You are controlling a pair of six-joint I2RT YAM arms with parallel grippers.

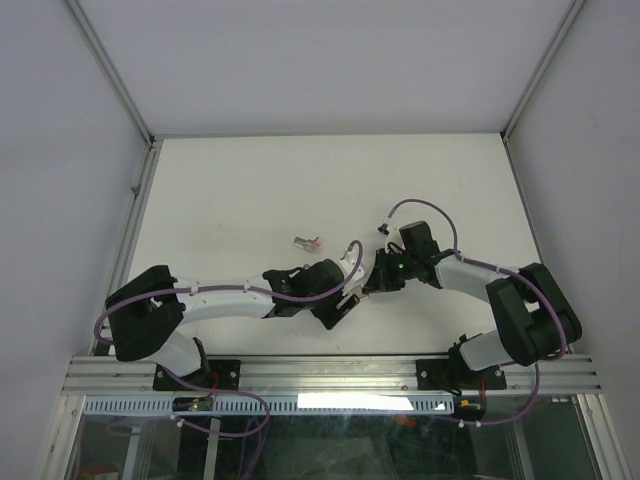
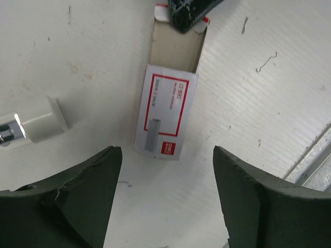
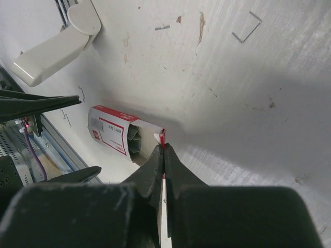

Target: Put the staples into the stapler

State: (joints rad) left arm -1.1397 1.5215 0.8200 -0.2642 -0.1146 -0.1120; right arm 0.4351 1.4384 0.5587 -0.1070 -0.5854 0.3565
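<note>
A red-and-white staple box [image 2: 165, 116] lies on the table with its grey-brown inner tray [image 2: 176, 49] slid out. Grey strips of staples [image 3: 133, 135] show inside the tray. My right gripper [image 3: 164, 147] is shut on the tray's red-and-white end flap [image 3: 163, 135]; its dark fingertips [image 2: 189, 13] show at the tray's far end in the left wrist view. My left gripper [image 2: 168, 175] stands open just short of the box's near end and touches nothing. The stapler [image 1: 308, 241], pale with a chrome end [image 2: 36, 124], lies apart on the table [image 3: 51, 51].
Loose bent staples [image 2: 266, 62] lie scattered on the white table [image 1: 250, 190]. The metal rail [image 1: 330, 375] at the near edge runs close behind the left gripper [image 1: 347, 292]. The right gripper [image 1: 368, 287] sits beside it. Side walls bound the table.
</note>
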